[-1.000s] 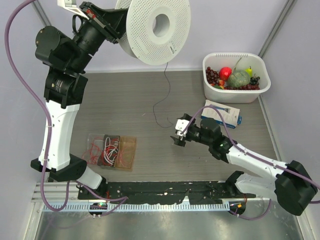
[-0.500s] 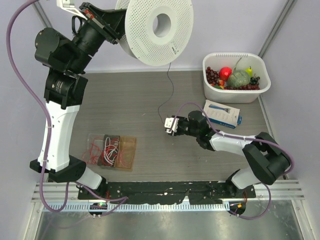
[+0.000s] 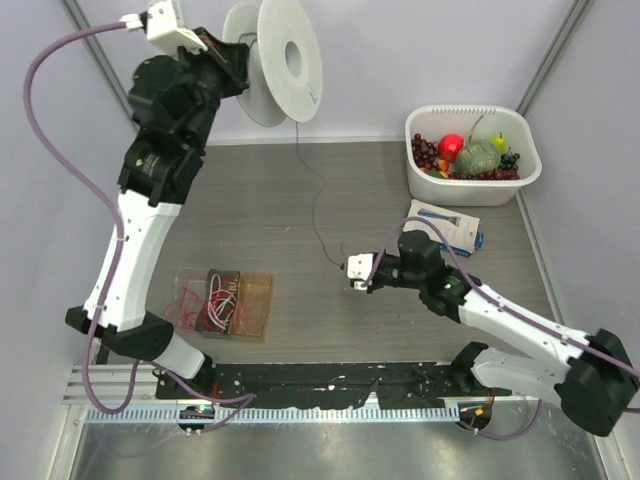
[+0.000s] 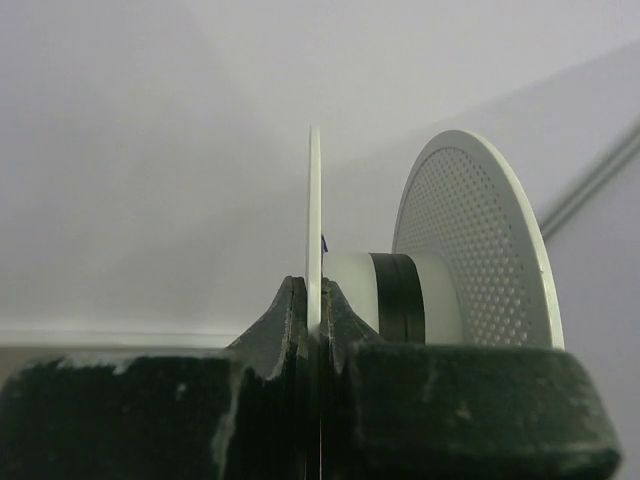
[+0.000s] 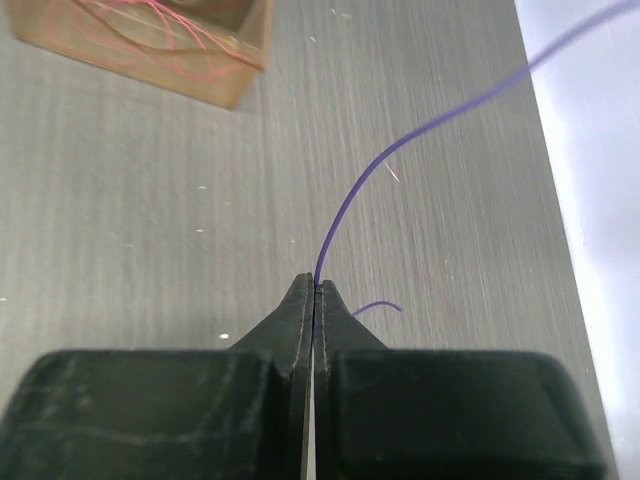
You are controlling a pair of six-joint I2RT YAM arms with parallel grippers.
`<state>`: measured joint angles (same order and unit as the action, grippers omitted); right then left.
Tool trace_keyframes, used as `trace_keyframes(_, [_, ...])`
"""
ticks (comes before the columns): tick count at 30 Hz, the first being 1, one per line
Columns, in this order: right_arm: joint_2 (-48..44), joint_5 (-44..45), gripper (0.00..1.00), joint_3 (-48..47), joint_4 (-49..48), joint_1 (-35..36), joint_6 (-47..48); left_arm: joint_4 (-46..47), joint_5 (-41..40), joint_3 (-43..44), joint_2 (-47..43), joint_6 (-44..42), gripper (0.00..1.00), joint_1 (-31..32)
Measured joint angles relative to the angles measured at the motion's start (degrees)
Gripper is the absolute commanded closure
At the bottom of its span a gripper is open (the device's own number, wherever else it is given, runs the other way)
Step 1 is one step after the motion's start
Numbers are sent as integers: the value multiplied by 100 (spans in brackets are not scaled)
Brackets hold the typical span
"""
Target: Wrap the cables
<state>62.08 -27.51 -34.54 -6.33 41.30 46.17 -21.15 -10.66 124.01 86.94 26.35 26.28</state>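
Note:
My left gripper [image 3: 238, 62] holds the round white perforated spool [image 3: 275, 60] high at the back left, seen at a slant. In the left wrist view the left gripper [image 4: 313, 300] is shut on the spool's near flange [image 4: 314, 200], with dark windings [image 4: 398, 297] on the hub. The thin dark cable [image 3: 314, 205] hangs from the spool and runs down to the table. My right gripper [image 3: 353, 274] sits low at mid-table on the cable's lower end. In the right wrist view the right gripper [image 5: 315, 286] is shut on the cable [image 5: 352, 200], and a short free end [image 5: 380, 305] curls beside the jaws.
A white bin of fruit [image 3: 527, 172] stands at the back right. A blue and white box [image 3: 445, 228] lies just behind the right arm. A clear box of red wires [image 3: 225, 302] sits front left, and its corner [image 5: 150, 45] shows in the right wrist view.
The left arm swung the spool from face-on to a slant and shifted it left. The right gripper went from open to shut on the cable at mid-table.

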Motion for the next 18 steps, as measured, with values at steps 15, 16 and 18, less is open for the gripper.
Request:
trace_keyframes(15, [-1421, 4, 99, -2323, 2811, 848, -24, 1191, -2413, -2577, 1182, -2218, 100, 15])
trace_keyframes(16, [-1421, 22, 99, -2459, 2828, 848, -22, 1204, -2398, -2638, 1248, -2247, 100, -33])
trace_keyframes(18, [-1399, 46, 99, -2754, 2855, 848, -17, 1204, -2321, -2699, 1388, -2277, 100, -157])
